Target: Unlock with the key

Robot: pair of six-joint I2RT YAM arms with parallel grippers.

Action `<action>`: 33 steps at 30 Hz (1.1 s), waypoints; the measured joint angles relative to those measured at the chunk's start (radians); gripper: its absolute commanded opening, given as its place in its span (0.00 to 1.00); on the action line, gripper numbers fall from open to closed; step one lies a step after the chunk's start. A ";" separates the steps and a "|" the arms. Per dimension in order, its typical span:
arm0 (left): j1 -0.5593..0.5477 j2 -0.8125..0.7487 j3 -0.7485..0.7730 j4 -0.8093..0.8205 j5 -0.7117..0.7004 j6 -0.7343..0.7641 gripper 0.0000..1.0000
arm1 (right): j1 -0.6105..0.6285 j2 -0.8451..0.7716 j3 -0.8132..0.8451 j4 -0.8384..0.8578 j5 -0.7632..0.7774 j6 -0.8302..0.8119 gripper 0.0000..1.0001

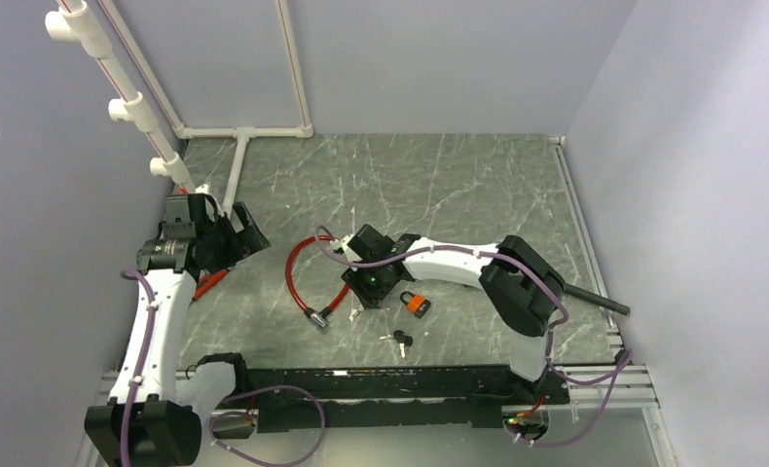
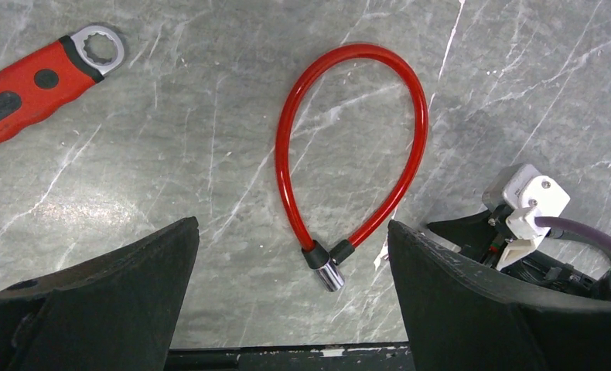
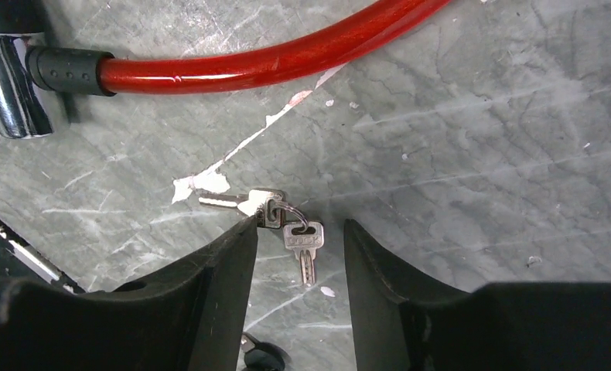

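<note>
step: key pickup | right gripper [image 3: 298, 232]: jaws apart astride silver keys [image 3: 275, 212], unclamped | keys on table [image 3: 480, 154], red cable lock [image 3: 271, 58] at their 10 o'clock | left gripper [image 2: 291, 224]: wide apart, empty | next, likely: pinch one key's head squarely

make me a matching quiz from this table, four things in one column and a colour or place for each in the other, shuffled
1 cable lock
2 wrench
3 padlock
4 silver keys

a orange body
b between the fingers of the right gripper
c red handle, ring end
d red loop

Pairs: 1-d, 2-c, 3-a, 4-b
</note>
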 measured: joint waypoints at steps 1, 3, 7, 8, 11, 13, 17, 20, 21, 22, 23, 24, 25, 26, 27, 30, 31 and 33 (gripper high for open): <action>0.000 0.000 0.000 0.000 0.000 0.000 0.97 | 0.000 0.000 -0.003 0.004 0.000 0.000 0.42; 0.000 0.000 0.000 0.000 0.000 0.000 0.97 | 0.000 -0.005 -0.011 0.012 0.000 -0.005 0.26; 0.000 0.000 0.000 0.000 0.000 0.000 0.97 | 0.000 -0.006 -0.027 0.043 -0.006 -0.003 0.14; 0.000 0.000 0.000 0.000 0.000 0.000 0.97 | 0.000 -0.006 -0.028 0.046 -0.007 -0.003 0.10; 0.000 0.000 0.000 0.000 0.000 0.000 0.97 | 0.000 -0.007 -0.030 0.050 -0.008 -0.002 0.00; 0.000 0.000 0.000 0.000 0.000 0.000 0.97 | 0.000 -0.007 -0.030 0.051 -0.009 -0.002 0.00; 0.000 0.000 0.000 0.000 0.000 0.000 0.97 | 0.000 -0.011 -0.030 0.050 -0.008 0.000 0.00; 0.000 0.000 -0.001 0.003 0.005 0.000 0.95 | 0.000 -0.023 -0.032 0.049 -0.009 0.010 0.00; 0.000 0.000 -0.003 0.008 0.015 0.000 0.95 | 0.000 -0.033 -0.033 0.048 -0.006 0.010 0.00; 0.000 0.000 -0.006 0.014 0.027 0.000 0.95 | 0.000 -0.050 -0.037 0.046 -0.002 0.013 0.00; 0.000 0.000 -0.010 0.022 0.042 0.000 0.95 | 0.000 -0.071 -0.043 0.043 -0.001 0.017 0.00; 0.000 0.001 -0.016 0.032 0.060 -0.001 0.94 | 0.001 -0.094 -0.050 0.042 -0.001 0.024 0.00; 0.000 0.002 -0.020 0.039 0.075 -0.001 0.94 | 0.001 -0.118 -0.055 0.042 0.000 0.026 0.00; 0.000 0.002 -0.023 0.043 0.085 -0.002 0.94 | 0.001 -0.145 -0.062 0.043 0.000 0.029 0.00; 0.000 0.003 -0.026 0.047 0.097 -0.002 0.94 | 0.001 -0.172 -0.068 0.045 0.000 0.031 0.00; 0.000 0.003 -0.035 0.069 0.130 -0.005 0.94 | 0.001 -0.238 -0.085 0.063 0.002 0.037 0.00; 0.000 0.003 -0.038 0.074 0.136 -0.006 0.94 | 0.001 -0.254 -0.091 0.072 0.003 0.040 0.00; 0.000 0.001 -0.045 0.088 0.154 -0.013 0.93 | 0.001 -0.273 -0.103 0.086 0.007 0.047 0.00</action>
